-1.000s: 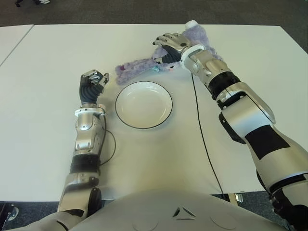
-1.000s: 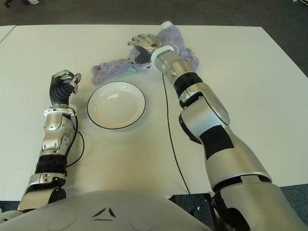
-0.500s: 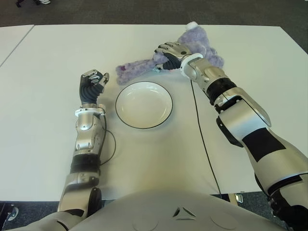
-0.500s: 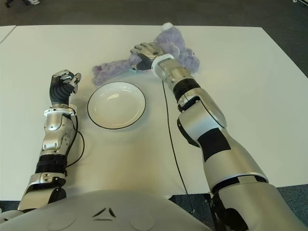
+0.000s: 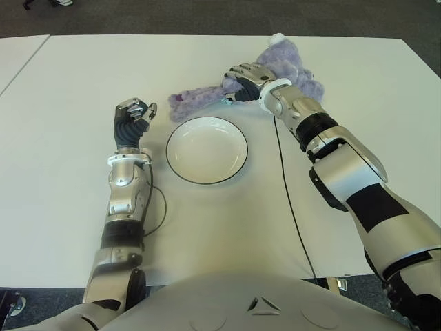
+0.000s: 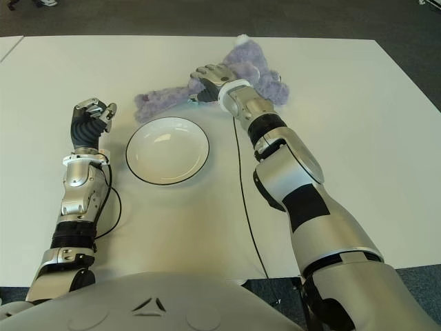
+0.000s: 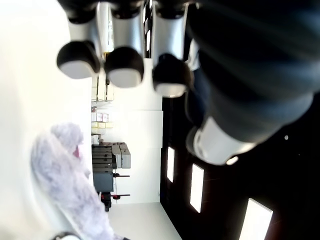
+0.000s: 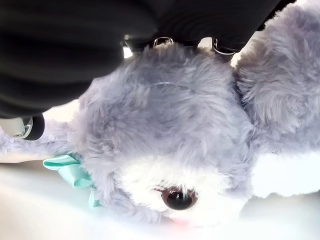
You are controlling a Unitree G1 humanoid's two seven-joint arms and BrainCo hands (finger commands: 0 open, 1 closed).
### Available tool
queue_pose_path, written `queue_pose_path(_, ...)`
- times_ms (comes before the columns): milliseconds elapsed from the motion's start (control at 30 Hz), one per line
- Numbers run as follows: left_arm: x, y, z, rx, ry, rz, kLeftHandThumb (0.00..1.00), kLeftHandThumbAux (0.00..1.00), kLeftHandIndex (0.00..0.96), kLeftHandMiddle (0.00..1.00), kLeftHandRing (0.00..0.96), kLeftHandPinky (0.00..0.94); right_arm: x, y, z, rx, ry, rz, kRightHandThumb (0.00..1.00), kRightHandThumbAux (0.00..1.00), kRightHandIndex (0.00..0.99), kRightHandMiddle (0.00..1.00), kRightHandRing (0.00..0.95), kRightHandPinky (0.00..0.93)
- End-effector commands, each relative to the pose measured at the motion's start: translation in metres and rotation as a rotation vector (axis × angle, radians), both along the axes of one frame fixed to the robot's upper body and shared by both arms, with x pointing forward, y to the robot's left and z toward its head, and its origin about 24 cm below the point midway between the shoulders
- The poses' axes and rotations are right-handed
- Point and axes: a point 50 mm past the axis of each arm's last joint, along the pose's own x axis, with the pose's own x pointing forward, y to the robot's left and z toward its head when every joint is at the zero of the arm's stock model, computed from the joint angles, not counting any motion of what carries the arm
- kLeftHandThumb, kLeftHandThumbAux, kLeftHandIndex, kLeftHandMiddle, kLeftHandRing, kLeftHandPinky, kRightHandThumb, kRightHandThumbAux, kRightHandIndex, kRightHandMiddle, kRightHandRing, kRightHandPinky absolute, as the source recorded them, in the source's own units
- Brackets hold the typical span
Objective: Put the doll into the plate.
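The doll (image 5: 286, 65) — a lilac plush with a mint bow — lies on the white table (image 5: 69, 89), just beyond the far right rim of the plate (image 5: 207, 149), its long limbs trailing left toward the plate's far edge. The right hand (image 5: 242, 77) is down on the doll's middle, fingers spread open over the fur. The right wrist view shows the plush pressed against the palm, though the fingertips are hidden there, so it looks like an open hand set around the doll rather than a proven firm hold.

The left hand (image 5: 132, 118) shows to the left of the plate, raised with its fingers curled on nothing.

To do this step well, the hand should gather the plush body itself, not just loose fur or the bow — soft stuffing gives under the fingers, so a deep wrap around the torso is safer than a pinch. The lift should go high enough that the dangling limbs clear the rim and do not drag the plate. Then carry near and left, and let go over the plate's centre. A black cable (image 5: 286, 179) runs along the table under the right arm; keep the doll clear of it.
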Motion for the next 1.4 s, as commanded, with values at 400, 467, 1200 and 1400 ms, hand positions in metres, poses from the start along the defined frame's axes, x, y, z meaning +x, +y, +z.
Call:
queue_pose_path(400,-0.039,0.004,-0.051,-0.004,0.189,0.086,0.407,0.812,0.824,0.884,0.892,0.873,-0.011,-0.020,-0.043,-0.048,0.144,-0.072,0.409,0.219,0.000,0.000,0.000,0.000)
queue_pose_path(467,-0.039,0.004,-0.051,0.003,0.184,0.086,0.407,0.811,0.826,0.885,0.893,0.874,-0.011,-0.021,-0.044,-0.044,0.138,-0.077,0.413,0.222,0.000,0.000,0.000,0.000)
queue_pose_path(1200,-0.040,0.005,-0.049,0.061,0.133,0.067,0.390,0.833,0.833,0.892,0.896,0.875,-0.019,-0.023,-0.055,0.143,-0.163,-0.150,0.768,0.641,0.398,0.139,0.333,0.438)
queue_pose_path(1400,-0.041,0.004,-0.048,0.067,0.120,0.064,0.386,0.836,0.834,0.895,0.897,0.876,-0.022,-0.024,-0.054,0.208,-0.237,-0.152,0.975,0.682,0.451,0.298,0.380,0.446)
